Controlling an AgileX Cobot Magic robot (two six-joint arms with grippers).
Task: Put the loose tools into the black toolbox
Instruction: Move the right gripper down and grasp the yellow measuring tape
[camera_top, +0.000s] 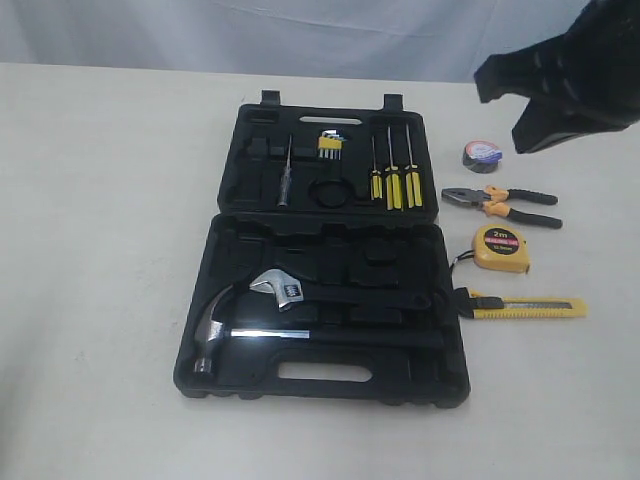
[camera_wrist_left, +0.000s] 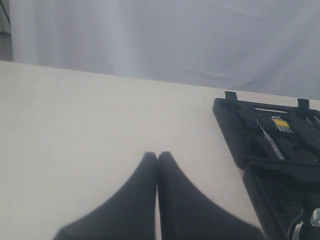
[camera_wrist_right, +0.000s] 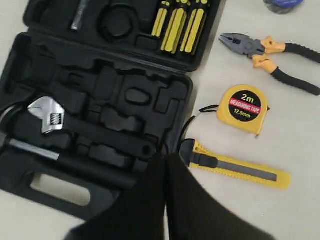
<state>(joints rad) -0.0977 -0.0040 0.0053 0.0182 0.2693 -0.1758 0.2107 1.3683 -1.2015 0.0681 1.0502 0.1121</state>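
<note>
The black toolbox (camera_top: 230, 378) lies open on the table. To its right, loose in a row, lie a black tape roll (camera_top: 481, 155), pliers (camera_top: 500, 203), a yellow tape measure (camera_top: 500, 247) and a yellow utility knife (camera_top: 525, 307). My right gripper (camera_wrist_right: 165, 156) is shut and empty, hanging high over the toolbox's edge beside the utility knife (camera_wrist_right: 240, 170); the tape measure (camera_wrist_right: 244, 107) and pliers (camera_wrist_right: 270, 55) lie beyond it. My left gripper (camera_wrist_left: 157, 154) is shut and empty over bare table, to one side of the toolbox (camera_wrist_left: 227, 130). It does not show in the exterior view.
A claw hammer (camera_top: 215, 330) and an adjustable wrench (camera_top: 290, 290) sit in the toolbox's near half. Yellow-handled screwdrivers (camera_top: 395, 185) and a hex key set (camera_top: 330, 143) sit in the far half. The right arm (camera_top: 580, 70) looms at the upper right. A white cloth hangs behind the table.
</note>
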